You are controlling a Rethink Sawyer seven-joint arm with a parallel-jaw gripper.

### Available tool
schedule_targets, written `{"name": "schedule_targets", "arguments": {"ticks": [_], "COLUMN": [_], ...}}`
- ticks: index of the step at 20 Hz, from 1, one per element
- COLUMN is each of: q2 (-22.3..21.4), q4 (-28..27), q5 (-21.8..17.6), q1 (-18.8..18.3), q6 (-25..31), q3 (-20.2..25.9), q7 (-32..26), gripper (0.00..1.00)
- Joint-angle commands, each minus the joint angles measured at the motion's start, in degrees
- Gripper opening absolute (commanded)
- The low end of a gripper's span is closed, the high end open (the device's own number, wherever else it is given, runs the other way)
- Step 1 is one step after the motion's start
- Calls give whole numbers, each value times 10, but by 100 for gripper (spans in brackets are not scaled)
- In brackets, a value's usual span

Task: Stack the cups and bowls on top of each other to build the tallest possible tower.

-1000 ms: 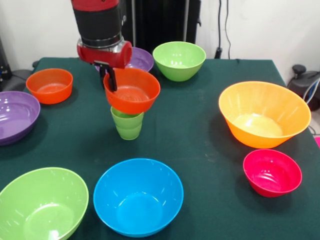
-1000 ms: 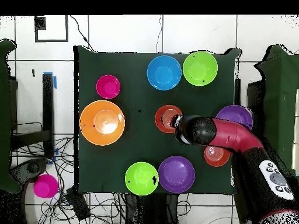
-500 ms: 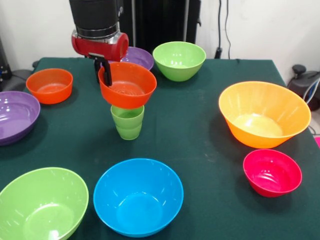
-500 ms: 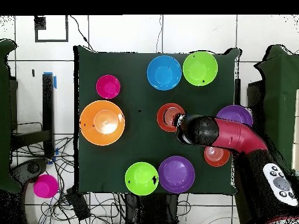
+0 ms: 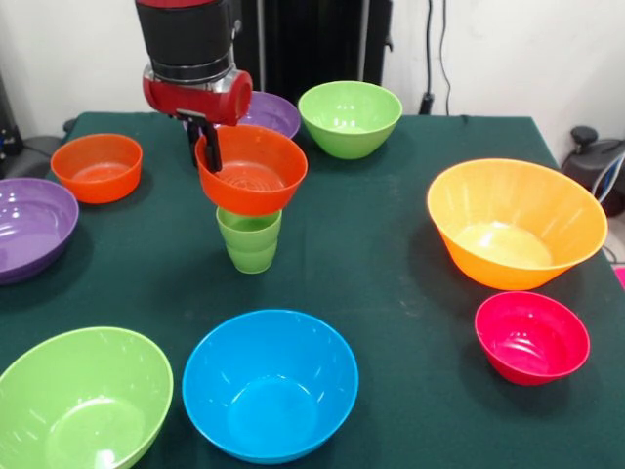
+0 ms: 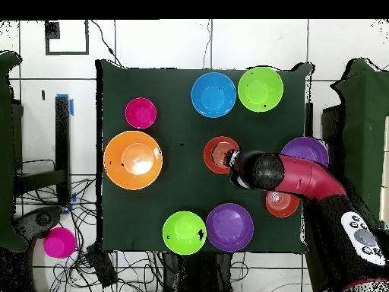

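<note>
fingers: clamped on the rim of a small orange-red bowl (image 5: 251, 170); gripper (image 5: 207, 143) grips its rim on the picture's left, one finger visible inside the bowl
held bowl: sits directly over the light-green cup (image 5: 249, 239), base just above the cup mouth; not seated or bearing weight yet
cup: upright on the table (image 5: 391, 264), about mid-table, a bit left in the front view
tower status: just the cup so far, and the bowl isn't released yet
overhead check: held bowl (image 6: 220, 153) hides the cup; arm comes in from the right
left to stack, near side: blue bowl (image 5: 270, 383), lime-green bowl (image 5: 84, 404), small pink-red bowl (image 5: 532, 336)
left to stack, right: large orange bowl (image 5: 516, 221)
left to stack, left side: second small orange-red bowl (image 5: 97, 166), purple bowl (image 5: 29, 226)
left to stack, far side: second lime-green bowl (image 5: 350, 117), second purple bowl (image 5: 273, 114) partly behind the arm
progress: early, eight bowls loose on the table, all upright and some nearly touching
judgement: narrow cup base under flaring bowls looks tippy; release needs the bowl centred
</note>
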Motion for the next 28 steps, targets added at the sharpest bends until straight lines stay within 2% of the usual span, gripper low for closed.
{"name": "schedule_targets", "arguments": {"ticks": [1,5,20,28], "q2": [39,43,40,69], "q4": [12,21,24,-4], "q5": [-26,-35,-40,-45], "q1": [11,14,7,1], "q6": [-8,-26,-24,-31], "q3": [0,-9,-12,-8], "q7": [-2,6,-9,-20], "gripper": [0,0,0,0]}}
